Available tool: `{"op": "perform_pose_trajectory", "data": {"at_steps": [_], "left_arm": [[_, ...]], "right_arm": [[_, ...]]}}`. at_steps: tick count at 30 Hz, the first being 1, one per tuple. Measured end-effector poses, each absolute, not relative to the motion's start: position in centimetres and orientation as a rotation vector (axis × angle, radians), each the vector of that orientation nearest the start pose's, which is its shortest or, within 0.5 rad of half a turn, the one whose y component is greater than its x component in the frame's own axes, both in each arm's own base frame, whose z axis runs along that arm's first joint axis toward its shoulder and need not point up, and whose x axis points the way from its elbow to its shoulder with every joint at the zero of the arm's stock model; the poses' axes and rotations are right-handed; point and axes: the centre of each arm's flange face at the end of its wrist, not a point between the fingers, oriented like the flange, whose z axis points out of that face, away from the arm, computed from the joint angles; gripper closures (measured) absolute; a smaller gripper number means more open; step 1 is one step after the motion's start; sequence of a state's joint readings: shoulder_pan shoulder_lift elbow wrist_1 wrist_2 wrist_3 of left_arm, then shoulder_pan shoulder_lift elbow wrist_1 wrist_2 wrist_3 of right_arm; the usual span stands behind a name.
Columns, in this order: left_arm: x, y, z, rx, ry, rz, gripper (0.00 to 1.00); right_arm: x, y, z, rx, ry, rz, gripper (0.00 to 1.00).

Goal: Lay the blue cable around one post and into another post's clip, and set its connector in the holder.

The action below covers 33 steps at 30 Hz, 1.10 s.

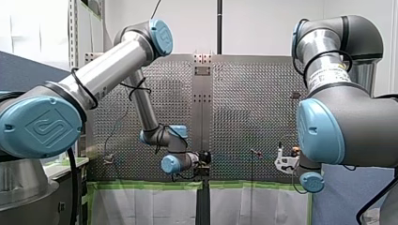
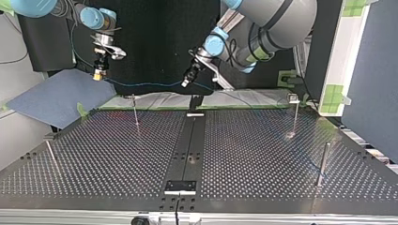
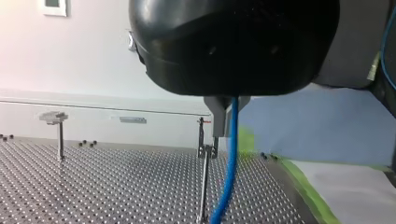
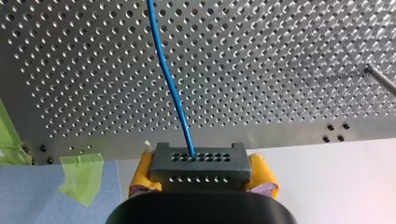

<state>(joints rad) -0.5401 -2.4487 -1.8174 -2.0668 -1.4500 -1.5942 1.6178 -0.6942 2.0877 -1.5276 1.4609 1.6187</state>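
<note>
Connector: dark grey block with two rows of holes, closest to the right wrist camera. It sits clamped between the yellow pads.
Right jaws: closed on the connector, with one yellow pad against each of its ends. In the top view they hang at the left, past the worktop's far edge and above the blue sheet.
Blue cable: leaves the connector's holed face and runs away over the perforated worktop. In the top view it spans the air from the right jaws to the left jaws with a slight sag. It stays above the worktop's far edge and clear of every post. Its run beyond the left jaws is too faint to follow.
Left jaws: the metal fingers are closed on the blue cable, which drops out below them. In the top view they hang near the middle, well left of the holder.
Clip post: upright on the worktop, with a small clip at its head. In the left wrist view the hanging cable passes just beside it, nearer the camera.
Flat-headed post: upright, well apart from the cable.
Holder: small box-like head on the post at the worktop's far right corner. It is well apart from the connector.
Green tape: stuck at the worktop's edge, beside the right jaws.
</note>
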Motion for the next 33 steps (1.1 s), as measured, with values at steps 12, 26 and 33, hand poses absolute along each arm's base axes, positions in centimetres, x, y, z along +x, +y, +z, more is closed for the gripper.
{"op": "perform_pose_trajectory", "data": {"at_steps": [12,26,33], "left_arm": [[42.6,-45.0,-6.1,0.500,1.614,-0.566,1.00],[43.6,-45.1,-6.4,0.461,1.608,-0.521,1.00],[44.1,-46.0,-5.8,0.457,1.574,-0.528,1.00]], "right_arm": [[15.9,-51.6,-4.6,1.199,-1.073,1.406,0.79],[14.7,-54.1,-6.4,1.274,-1.090,1.380,0.79],[14.3,-55.9,-5.8,1.288,-1.050,1.410,0.79]]}}
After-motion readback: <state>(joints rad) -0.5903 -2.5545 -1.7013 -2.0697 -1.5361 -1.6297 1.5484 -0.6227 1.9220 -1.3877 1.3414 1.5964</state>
